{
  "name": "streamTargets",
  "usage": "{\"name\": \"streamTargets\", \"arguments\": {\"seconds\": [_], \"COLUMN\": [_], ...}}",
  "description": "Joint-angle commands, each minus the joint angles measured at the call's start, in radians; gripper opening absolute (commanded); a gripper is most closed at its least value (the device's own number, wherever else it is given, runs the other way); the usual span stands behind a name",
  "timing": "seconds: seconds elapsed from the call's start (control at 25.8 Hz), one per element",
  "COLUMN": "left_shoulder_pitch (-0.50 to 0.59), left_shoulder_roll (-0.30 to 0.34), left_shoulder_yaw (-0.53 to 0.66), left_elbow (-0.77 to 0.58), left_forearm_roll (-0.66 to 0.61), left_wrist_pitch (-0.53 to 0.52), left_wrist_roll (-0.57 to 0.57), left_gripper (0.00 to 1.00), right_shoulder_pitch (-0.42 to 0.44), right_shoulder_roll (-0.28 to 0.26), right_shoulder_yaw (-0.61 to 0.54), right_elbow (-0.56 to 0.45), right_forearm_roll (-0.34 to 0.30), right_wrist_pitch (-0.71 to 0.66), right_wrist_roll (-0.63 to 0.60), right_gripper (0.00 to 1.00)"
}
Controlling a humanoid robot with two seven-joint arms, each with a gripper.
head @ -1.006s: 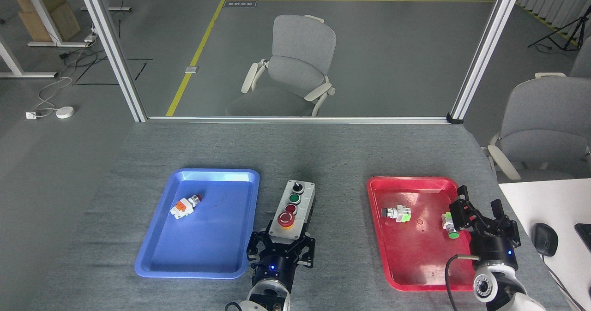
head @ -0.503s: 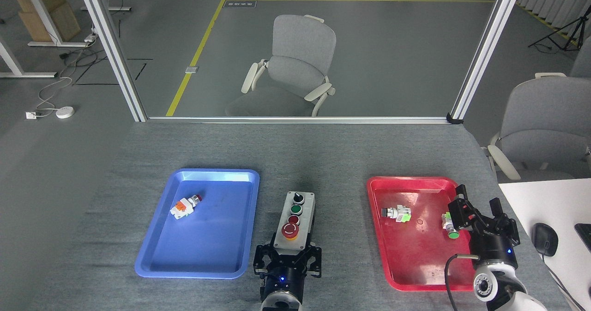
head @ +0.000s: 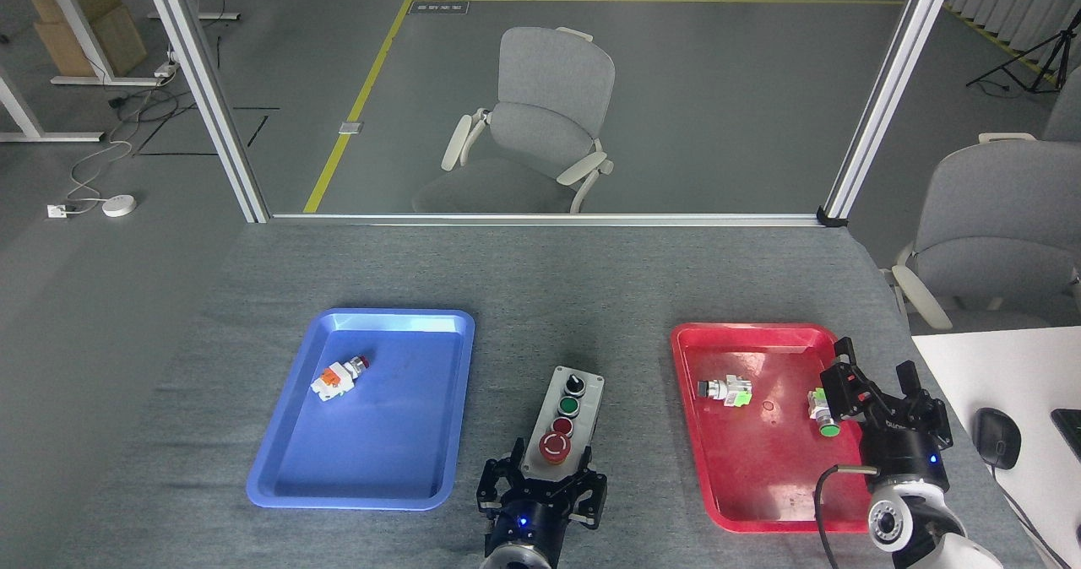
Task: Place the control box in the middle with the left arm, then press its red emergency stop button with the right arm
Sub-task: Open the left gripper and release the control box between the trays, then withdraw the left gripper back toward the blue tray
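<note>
The control box (head: 567,417), light grey with a black knob, a green button and two red buttons, lies on the grey table between the two trays. My left gripper (head: 542,478) has opened at its near end, fingers on either side of the end with the large red emergency stop button (head: 554,447). My right gripper (head: 874,386) hovers over the right edge of the red tray (head: 764,459), fingers spread and empty.
A blue tray (head: 372,451) at left holds a small white-and-orange switch part (head: 336,377). The red tray carries two small switch parts (head: 725,391), (head: 822,409). A white desk with a black mouse (head: 996,436) stands at right; chairs beyond the table.
My left gripper has carried the control box to the right and nearer, away from the blue tray toward the gap between the trays. The right gripper has stayed put.
</note>
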Motion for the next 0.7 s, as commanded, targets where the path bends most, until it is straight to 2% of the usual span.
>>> {"name": "streamTargets", "arguments": {"seconds": [0.0,0.19,0.39,0.58,0.62,0.66], "left_shoulder_pitch": [0.002,0.017,0.170,0.276,0.289,0.295], "left_shoulder_roll": [0.000,0.007,0.010,0.039,0.056,0.079], "left_shoulder_yaw": [0.001,0.001,0.060,0.102,0.103,0.108], "left_elbow": [0.002,-0.033,-0.277,-0.429,-0.447,-0.464], "left_forearm_roll": [0.010,-0.002,-0.111,-0.146,-0.155,-0.171], "left_wrist_pitch": [-0.008,0.011,0.116,0.110,0.109,0.106], "left_wrist_roll": [0.019,0.023,0.035,0.039,0.042,0.042], "left_gripper": [0.99,0.99,0.99,0.99,0.99,0.99], "right_shoulder_pitch": [0.001,0.000,0.001,0.001,0.000,-0.006], "right_shoulder_roll": [-0.002,-0.005,-0.008,-0.042,-0.049,-0.052], "right_shoulder_yaw": [-0.001,-0.004,-0.012,-0.009,-0.006,0.002], "right_elbow": [0.000,0.002,0.000,0.000,0.002,0.003], "right_forearm_roll": [-0.001,-0.001,-0.001,0.027,0.039,0.061], "right_wrist_pitch": [-0.002,-0.002,-0.054,-0.062,-0.068,-0.073], "right_wrist_roll": [0.001,0.004,0.003,0.003,0.003,0.003], "right_gripper": [0.99,0.99,0.99,0.98,0.97,0.90]}}
